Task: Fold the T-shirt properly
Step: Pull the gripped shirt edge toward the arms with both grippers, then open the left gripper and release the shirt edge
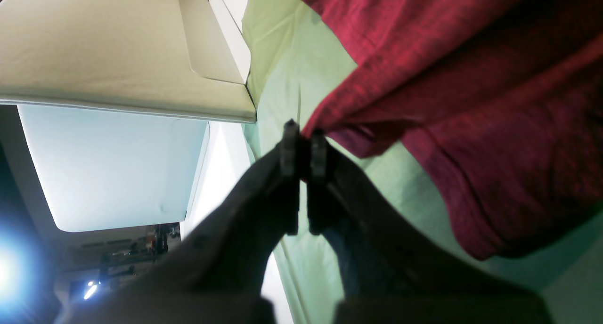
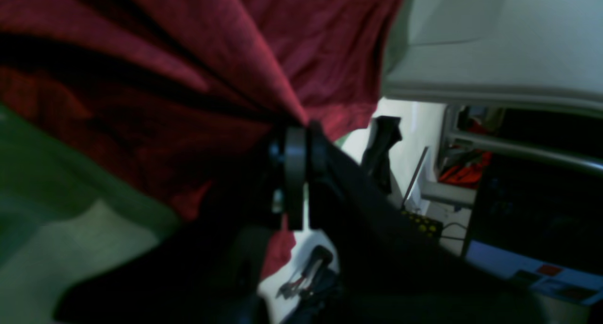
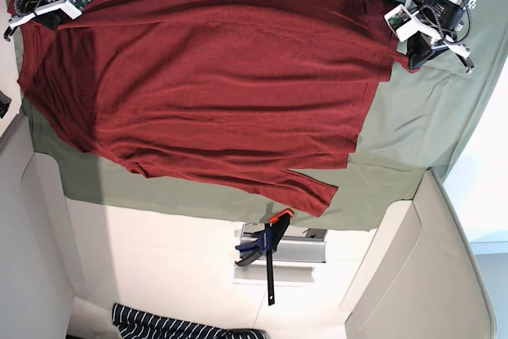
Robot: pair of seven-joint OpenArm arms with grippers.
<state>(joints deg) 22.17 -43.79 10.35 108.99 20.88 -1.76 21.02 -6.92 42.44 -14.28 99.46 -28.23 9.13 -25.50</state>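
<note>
The red shirt (image 3: 214, 85) lies spread across a green cloth (image 3: 413, 132), a sleeve trailing toward the cloth's lower edge in the base view. The left pincer (image 1: 304, 142) is clenched on a shirt corner at that view's right, and the fabric there is lifted. The right pincer (image 2: 301, 145) is clenched on bunched fabric at the shirt's upper left corner. A clamp (image 3: 266, 248) lies close to the shirt's trailing sleeve, beyond the cloth.

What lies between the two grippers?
Only the red T-shirt, spread on the green cloth; left gripper and right gripper each pinch an edge. Base view shows it.
</note>
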